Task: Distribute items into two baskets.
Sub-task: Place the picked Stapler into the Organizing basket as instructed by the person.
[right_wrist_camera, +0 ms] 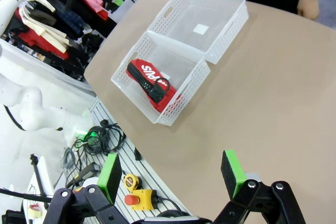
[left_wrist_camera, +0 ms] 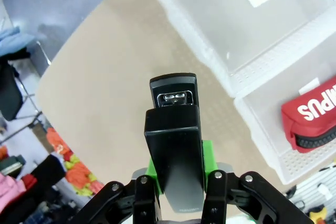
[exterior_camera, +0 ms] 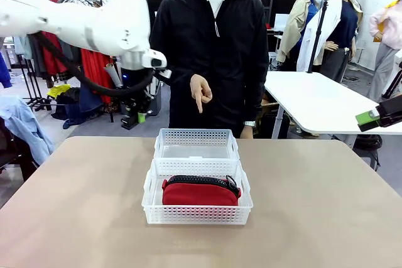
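Left gripper is clamping the stapler above the worktop, right gripper gaping empty; releasing early probably misses the empty basket at 2 o'clock.

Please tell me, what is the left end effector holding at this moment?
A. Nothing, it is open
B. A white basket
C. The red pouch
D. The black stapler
D. In the left wrist view the left end effector is closed on the black stapler, which sticks out above the table, while the red pouch lies in the nearer white basket.
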Action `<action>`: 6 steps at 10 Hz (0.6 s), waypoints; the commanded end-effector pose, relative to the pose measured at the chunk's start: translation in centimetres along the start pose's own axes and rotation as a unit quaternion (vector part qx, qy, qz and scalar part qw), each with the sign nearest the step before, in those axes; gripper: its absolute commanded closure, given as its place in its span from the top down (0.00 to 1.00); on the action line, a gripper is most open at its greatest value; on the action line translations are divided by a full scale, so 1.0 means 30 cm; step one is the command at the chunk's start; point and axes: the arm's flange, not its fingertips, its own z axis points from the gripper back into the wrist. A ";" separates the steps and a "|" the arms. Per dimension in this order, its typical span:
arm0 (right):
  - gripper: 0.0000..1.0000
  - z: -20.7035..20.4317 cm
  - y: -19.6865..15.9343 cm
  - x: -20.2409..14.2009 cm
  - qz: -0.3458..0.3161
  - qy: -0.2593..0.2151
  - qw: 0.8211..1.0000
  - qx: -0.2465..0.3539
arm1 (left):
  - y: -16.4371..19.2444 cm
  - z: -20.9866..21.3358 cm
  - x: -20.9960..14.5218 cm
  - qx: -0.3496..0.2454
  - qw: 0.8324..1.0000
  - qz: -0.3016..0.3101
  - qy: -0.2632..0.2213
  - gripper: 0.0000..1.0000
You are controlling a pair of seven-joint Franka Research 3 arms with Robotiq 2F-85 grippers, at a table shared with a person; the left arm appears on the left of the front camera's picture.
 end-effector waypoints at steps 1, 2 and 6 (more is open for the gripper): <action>1.00 -0.004 -0.001 0.008 0.007 -0.013 1.000 0.009 | -0.051 -0.003 0.124 0.017 0.997 -0.074 0.012 0.00; 1.00 -0.004 -0.001 0.008 0.007 -0.013 1.000 0.009 | -0.076 -0.010 0.163 0.010 0.997 -0.080 0.004 0.00; 1.00 -0.004 -0.001 0.008 0.007 -0.013 1.000 0.009 | -0.208 -0.031 0.258 -0.007 0.992 -0.125 0.005 0.00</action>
